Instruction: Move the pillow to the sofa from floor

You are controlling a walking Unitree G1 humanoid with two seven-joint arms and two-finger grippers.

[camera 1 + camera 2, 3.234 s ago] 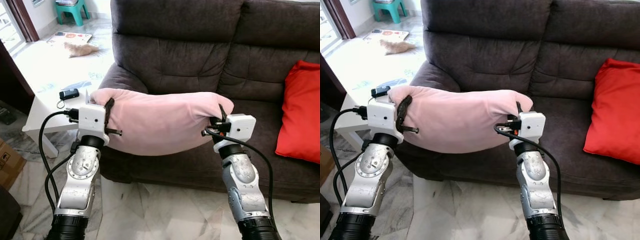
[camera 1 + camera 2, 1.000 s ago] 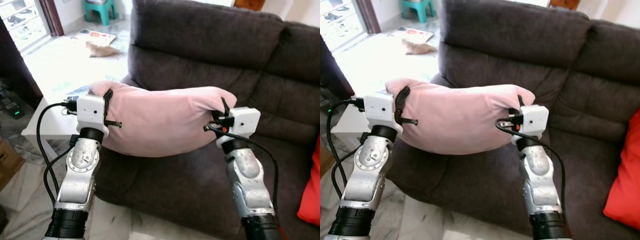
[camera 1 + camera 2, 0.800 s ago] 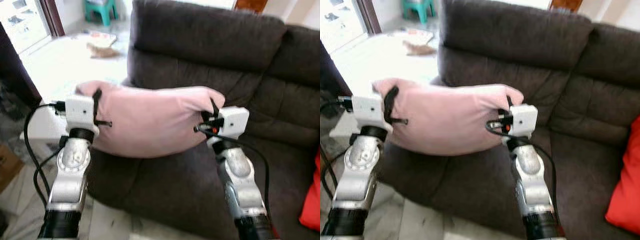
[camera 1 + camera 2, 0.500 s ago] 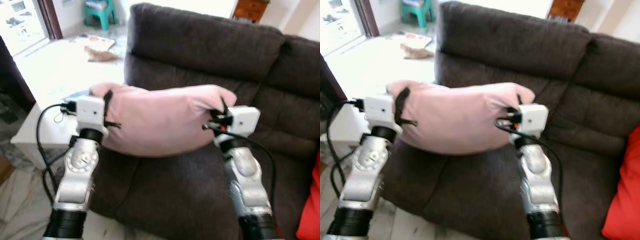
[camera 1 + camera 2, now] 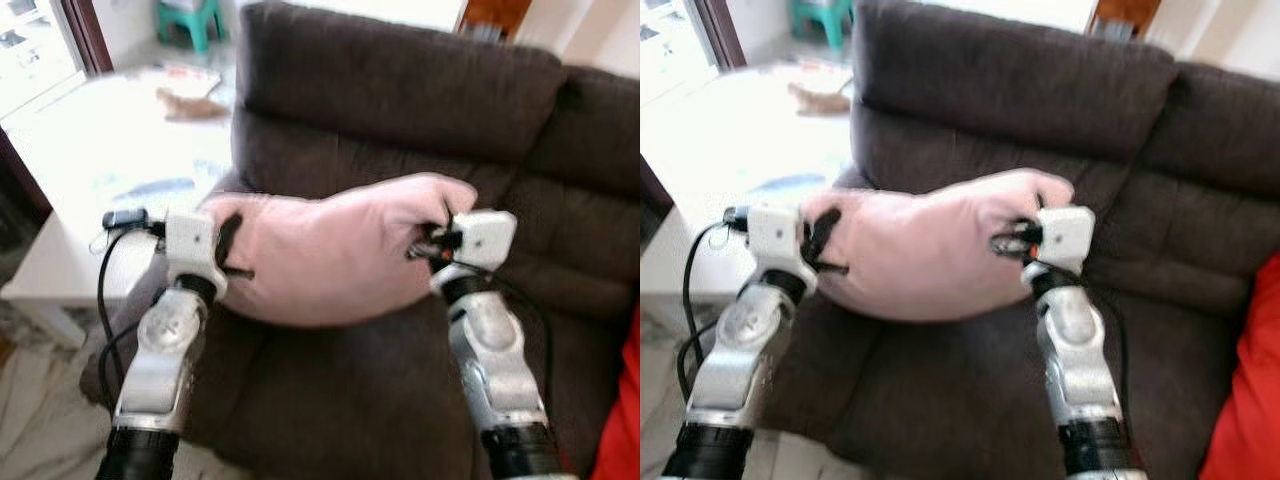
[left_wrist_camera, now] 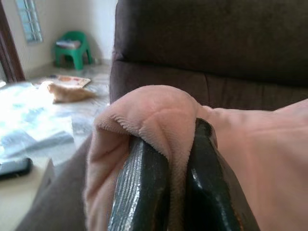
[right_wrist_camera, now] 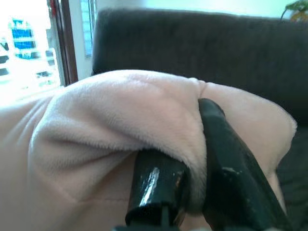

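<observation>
Two pincers carry the pink pillow (image 5: 335,250) slung above the sofa (image 5: 400,110) seat: the left pincer (image 6: 166,187) is clamped on one end, the right pincer (image 7: 192,178) on the other, likely so it can drop flat. A white tabletop (image 5: 60,250) stands beside.

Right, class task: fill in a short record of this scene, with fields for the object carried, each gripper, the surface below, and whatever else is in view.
object carried: pink pillow, held in the air
left gripper: fingers pinching the pillow's left end
right gripper: fingers pinching its right end
surface below: dark brown sofa, seat under the pillow
also in view: red cushion at the sofa's right; white table at left
</observation>
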